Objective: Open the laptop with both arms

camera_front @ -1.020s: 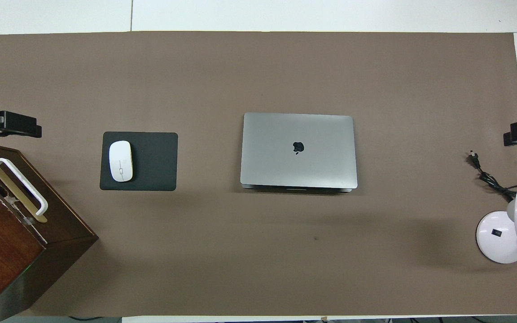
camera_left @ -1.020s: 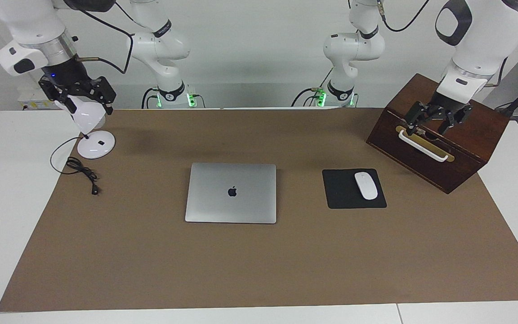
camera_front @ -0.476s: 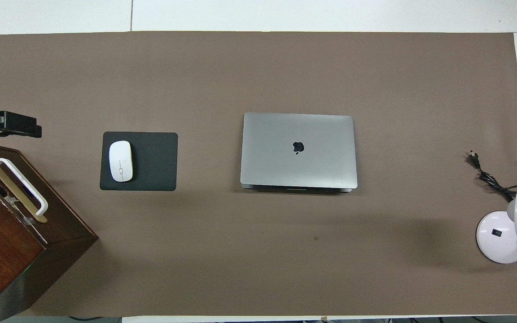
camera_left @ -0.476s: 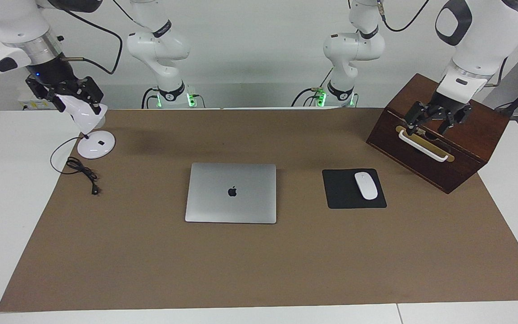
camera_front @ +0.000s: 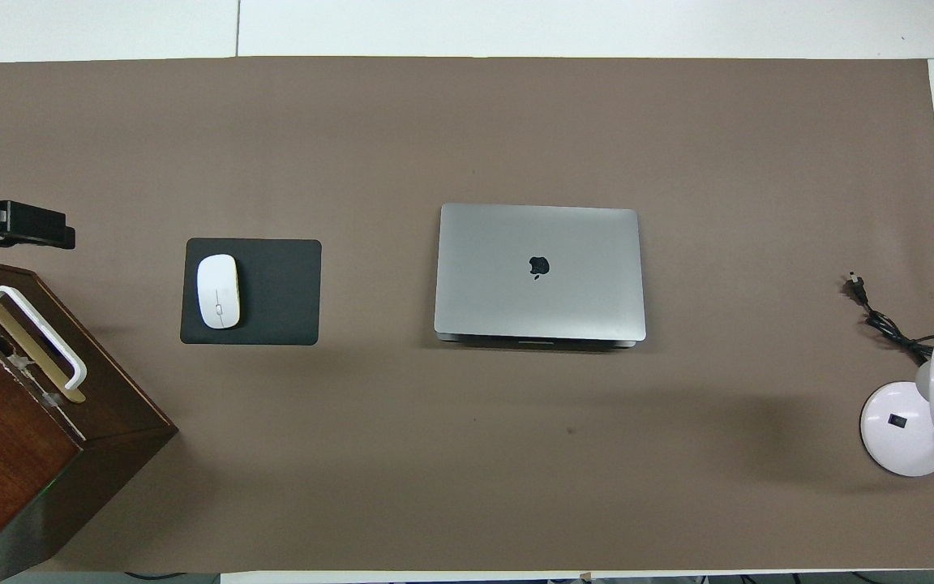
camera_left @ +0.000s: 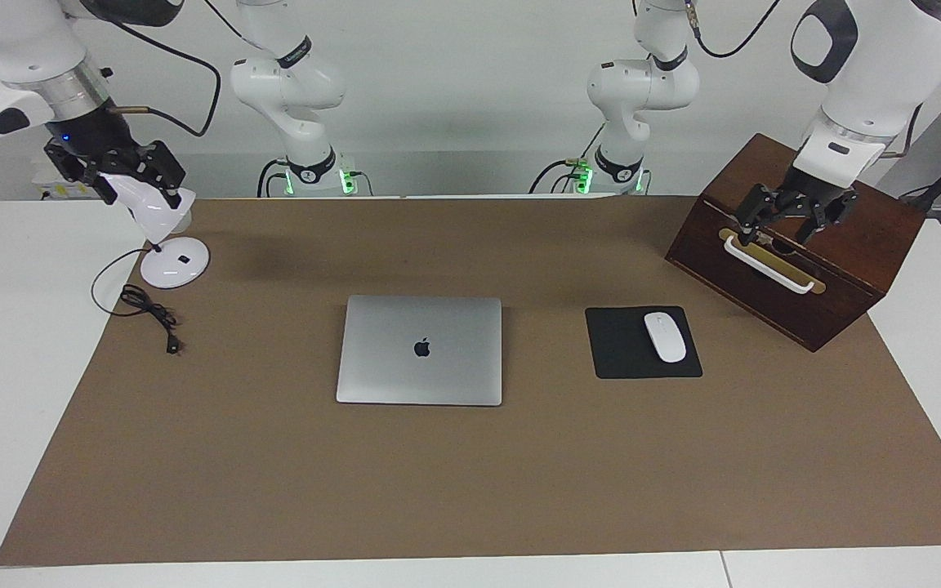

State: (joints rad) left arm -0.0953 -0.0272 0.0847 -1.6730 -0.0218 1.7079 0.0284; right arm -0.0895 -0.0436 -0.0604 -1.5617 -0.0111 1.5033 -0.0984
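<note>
Shifted since 1 s ago: right gripper [camera_left: 137, 186], drawn toward its own table end, now over lamp [camera_left: 162, 238]; fingers open. Laptop [camera_left: 420, 349] lies shut mid-mat, untouched, beside mouse pad [camera_left: 630, 353]. Left gripper [camera_left: 774, 235], fingers spread, is held over wooden box [camera_left: 846, 269]. Step judged: approach not begun. Next: both grippers to be brought to laptop, base pinned, lid raised.

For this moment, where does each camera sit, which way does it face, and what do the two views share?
Facing view: high across the table, looking at both arms; left gripper over the wooden box, right gripper over the lamp.
Overhead view: above the robots' end, looking steeply down; only gripper parts show at the side edges.
Shared: closed laptop, mouse pad, mouse, half a turn apart.
</note>
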